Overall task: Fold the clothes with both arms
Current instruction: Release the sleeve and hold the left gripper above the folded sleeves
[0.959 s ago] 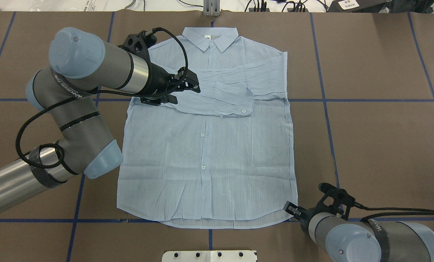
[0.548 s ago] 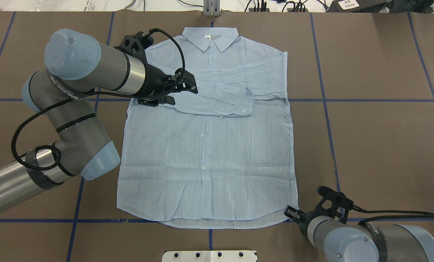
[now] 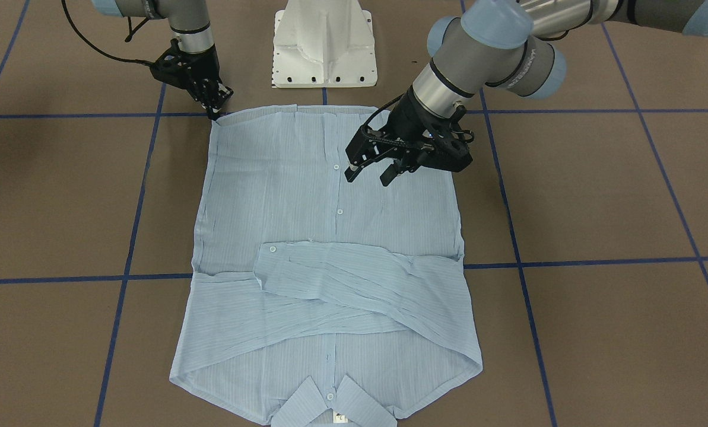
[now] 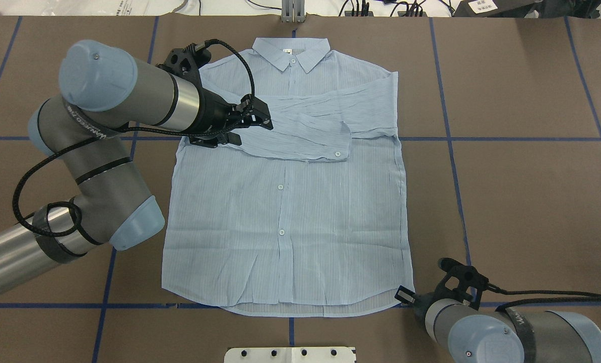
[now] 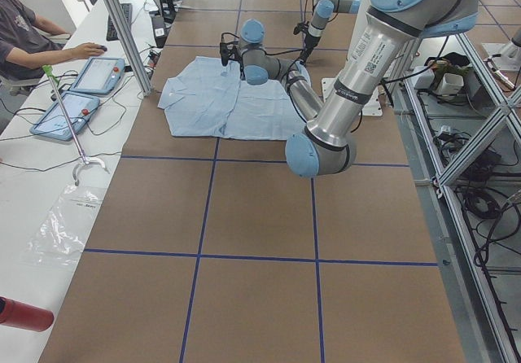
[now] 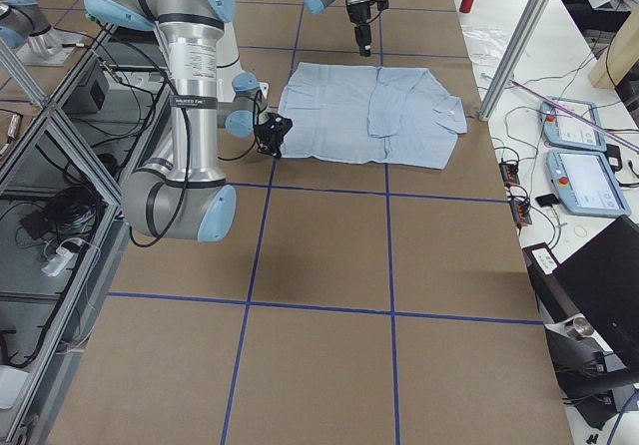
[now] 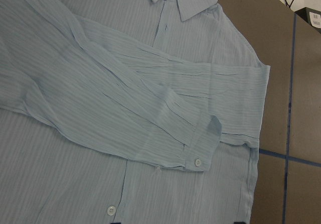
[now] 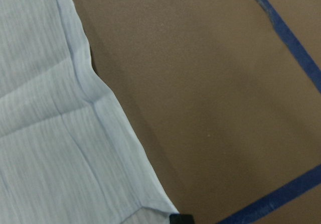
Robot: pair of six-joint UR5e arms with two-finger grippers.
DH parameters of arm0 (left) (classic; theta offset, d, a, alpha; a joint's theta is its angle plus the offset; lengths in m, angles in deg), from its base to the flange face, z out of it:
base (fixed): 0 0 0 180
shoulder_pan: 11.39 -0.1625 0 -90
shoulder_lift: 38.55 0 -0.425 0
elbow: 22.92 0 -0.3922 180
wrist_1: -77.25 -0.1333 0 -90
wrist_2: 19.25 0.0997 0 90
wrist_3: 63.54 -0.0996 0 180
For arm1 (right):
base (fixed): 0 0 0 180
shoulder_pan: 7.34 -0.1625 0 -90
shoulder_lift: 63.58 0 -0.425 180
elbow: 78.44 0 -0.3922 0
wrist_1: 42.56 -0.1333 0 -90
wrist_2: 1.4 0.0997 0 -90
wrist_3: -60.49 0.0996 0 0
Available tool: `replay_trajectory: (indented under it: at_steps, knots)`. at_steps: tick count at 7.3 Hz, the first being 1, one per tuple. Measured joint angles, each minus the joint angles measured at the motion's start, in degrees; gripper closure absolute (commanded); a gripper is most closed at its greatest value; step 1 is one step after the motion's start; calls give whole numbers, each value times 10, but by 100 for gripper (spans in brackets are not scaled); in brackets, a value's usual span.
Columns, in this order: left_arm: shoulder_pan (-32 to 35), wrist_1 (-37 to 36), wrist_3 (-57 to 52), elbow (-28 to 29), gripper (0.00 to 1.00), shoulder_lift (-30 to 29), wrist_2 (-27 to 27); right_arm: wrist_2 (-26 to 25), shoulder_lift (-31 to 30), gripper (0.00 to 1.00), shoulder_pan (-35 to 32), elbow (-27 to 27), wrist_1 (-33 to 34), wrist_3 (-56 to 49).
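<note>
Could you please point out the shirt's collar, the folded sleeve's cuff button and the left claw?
collar [image 4: 274, 54], overhead view, on one pointed leaf.
cuff button [image 7: 197, 161], left wrist view, on the button's centre.
left claw [image 3: 367, 177], front-facing view, midway between its fingertips.

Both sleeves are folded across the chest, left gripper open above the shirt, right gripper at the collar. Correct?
Not quite. The right gripper is at a hem corner of the shirt, not at the collar, as the overhead exterior view shows. The rest holds: both sleeves folded across the chest, left gripper open above the shirt.
</note>
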Motion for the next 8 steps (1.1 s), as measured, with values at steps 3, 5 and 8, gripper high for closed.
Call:
replay_trajectory:
  at_steps: [3, 5, 8]
  knots:
    - [0, 0, 0, -13, 20, 13, 1, 0, 13, 74, -7, -2, 1, -1]
    - [0, 0, 0, -14, 20, 15, 1, 0, 14, 63, -9, -1, 1, -1]
    - [-1, 0, 0, -14, 20, 18, 6, -4, 12, 58, -11, -1, 6, -1]
